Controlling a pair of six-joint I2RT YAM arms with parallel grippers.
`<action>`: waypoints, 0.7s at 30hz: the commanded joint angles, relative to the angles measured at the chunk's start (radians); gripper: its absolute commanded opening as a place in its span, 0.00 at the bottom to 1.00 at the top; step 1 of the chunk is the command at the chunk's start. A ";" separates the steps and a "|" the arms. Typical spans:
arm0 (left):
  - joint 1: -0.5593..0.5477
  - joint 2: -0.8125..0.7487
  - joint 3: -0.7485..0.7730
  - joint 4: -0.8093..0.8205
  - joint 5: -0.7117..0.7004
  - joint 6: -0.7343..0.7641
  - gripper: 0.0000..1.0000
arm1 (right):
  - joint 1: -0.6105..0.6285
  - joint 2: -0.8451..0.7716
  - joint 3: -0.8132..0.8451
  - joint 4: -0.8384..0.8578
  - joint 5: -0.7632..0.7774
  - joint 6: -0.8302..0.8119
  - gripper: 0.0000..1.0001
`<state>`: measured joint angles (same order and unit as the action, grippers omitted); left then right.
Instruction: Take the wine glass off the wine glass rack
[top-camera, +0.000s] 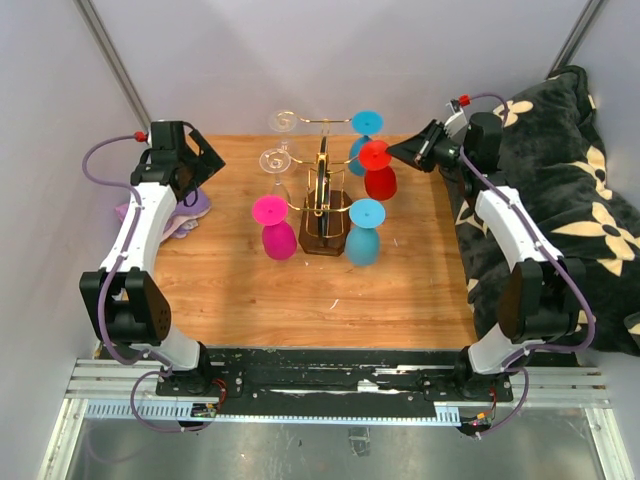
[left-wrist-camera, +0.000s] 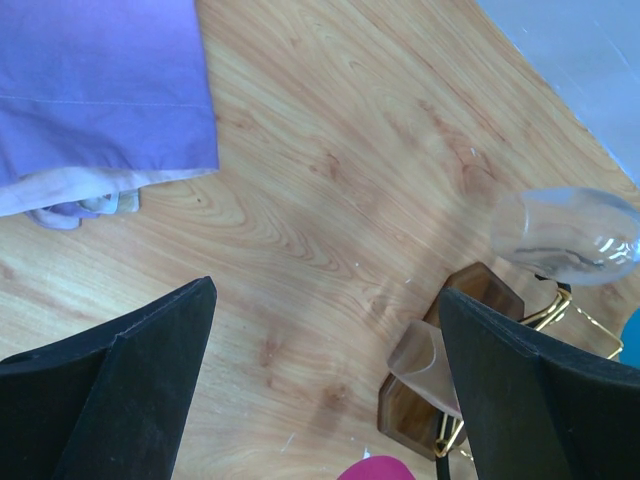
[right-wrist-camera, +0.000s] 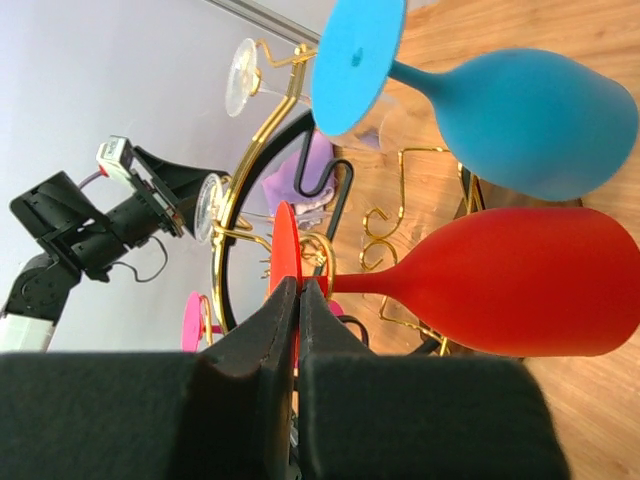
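Observation:
The gold wire wine glass rack (top-camera: 322, 185) stands on its dark wooden base (top-camera: 325, 240) at mid-table. A red wine glass (top-camera: 380, 180) hangs upside down on its right side, the stem at a gold hook (right-wrist-camera: 325, 250). My right gripper (top-camera: 394, 152) is shut on the rim of the red glass's foot (right-wrist-camera: 285, 235); its jaws (right-wrist-camera: 298, 285) pinch the disc edge, the red bowl (right-wrist-camera: 520, 285) to the right. My left gripper (top-camera: 214, 160) is open and empty, left of the rack, over bare wood (left-wrist-camera: 325, 300).
The rack also holds a pink glass (top-camera: 277, 235), two blue glasses (top-camera: 363, 235) (top-camera: 365, 125) and two clear ones (top-camera: 283, 122) (top-camera: 273, 160). A purple cloth (top-camera: 185, 212) lies at the left edge. A dark flowered blanket (top-camera: 570, 190) lies right of the table.

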<state>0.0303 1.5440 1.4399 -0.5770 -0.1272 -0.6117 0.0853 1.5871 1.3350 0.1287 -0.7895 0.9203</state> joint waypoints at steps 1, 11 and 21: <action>0.002 -0.031 0.003 0.017 0.031 0.004 1.00 | -0.001 0.033 0.085 0.078 0.002 0.044 0.01; 0.002 -0.028 -0.002 0.015 0.040 0.009 1.00 | 0.089 0.099 0.178 0.096 -0.049 0.059 0.01; 0.002 -0.030 -0.014 0.020 0.070 0.003 1.00 | 0.128 -0.073 0.048 -0.074 -0.092 -0.046 0.01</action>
<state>0.0303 1.5379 1.4395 -0.5766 -0.0803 -0.6121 0.2100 1.6325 1.4227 0.1421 -0.8513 0.9539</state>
